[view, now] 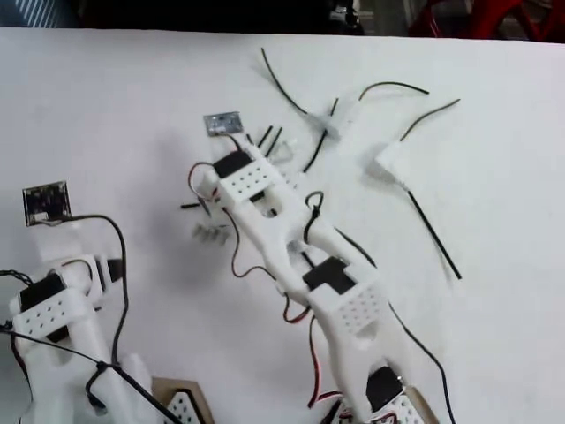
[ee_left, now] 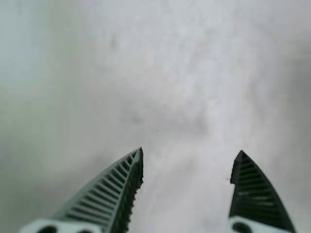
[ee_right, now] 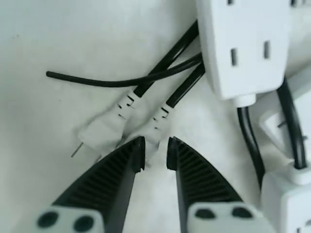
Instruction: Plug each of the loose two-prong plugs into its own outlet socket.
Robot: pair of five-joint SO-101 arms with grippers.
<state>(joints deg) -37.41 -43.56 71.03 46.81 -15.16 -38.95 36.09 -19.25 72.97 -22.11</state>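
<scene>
High view looks down on table [view: 106,106]; wrist views hover close

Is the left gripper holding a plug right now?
No, the left gripper stands open over bare table, with nothing between its fingers.

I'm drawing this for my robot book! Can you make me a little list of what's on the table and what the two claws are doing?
Table: white
Plug one: white, black cord, lying loose
Plug two: white, black cord, lying beside plug one
Outlet block: white, near the cords, visible socket has nothing in it
Right gripper: slightly open, tips at plug two's end
Left gripper: open, over bare table
</scene>
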